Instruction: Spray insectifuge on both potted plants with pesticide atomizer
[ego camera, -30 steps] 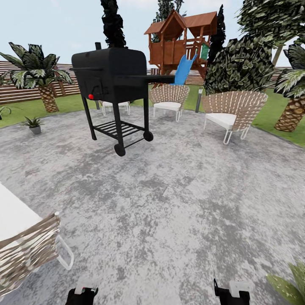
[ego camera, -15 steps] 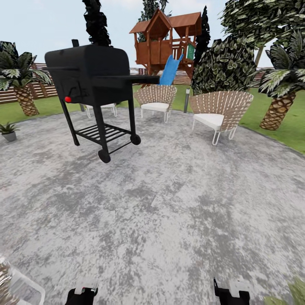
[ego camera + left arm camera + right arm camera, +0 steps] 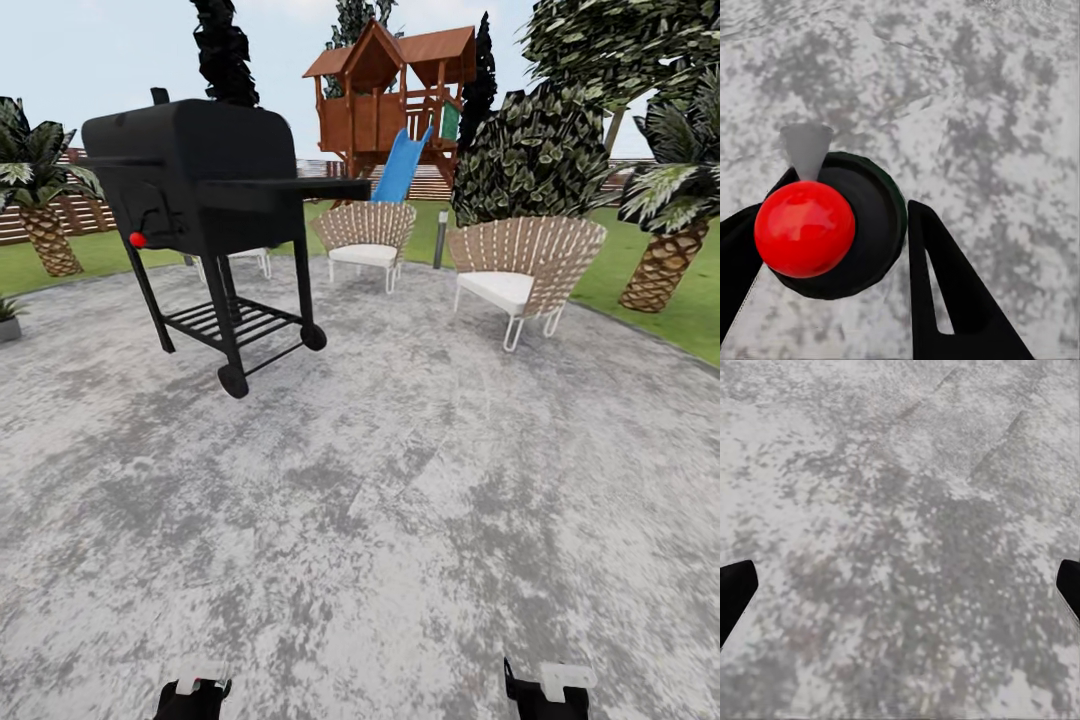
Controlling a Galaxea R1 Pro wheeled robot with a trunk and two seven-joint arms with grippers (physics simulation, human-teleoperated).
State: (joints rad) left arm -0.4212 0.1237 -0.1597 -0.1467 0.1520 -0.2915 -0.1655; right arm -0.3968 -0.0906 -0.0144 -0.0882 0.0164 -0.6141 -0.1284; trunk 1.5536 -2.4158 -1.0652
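black grill (image 3: 210, 190) stands ahead-left on patio (image 3: 400, 480); left fingers (image 3: 945, 300) clamped on pesticide atomizer (image 3: 832, 225); right fingers (image 3: 735, 592) apart.

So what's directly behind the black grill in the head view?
Behind the black grill a white-cushioned chair shows between its legs, and a dark tree rises above the lid. The grill body covers the rest of the chair.

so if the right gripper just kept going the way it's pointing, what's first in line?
The stone patio. The right wrist view looks along the open fingers straight at bare mottled grey paving, with nothing between them. The right gripper sits low in the head view. Depth to the ground is unclear.
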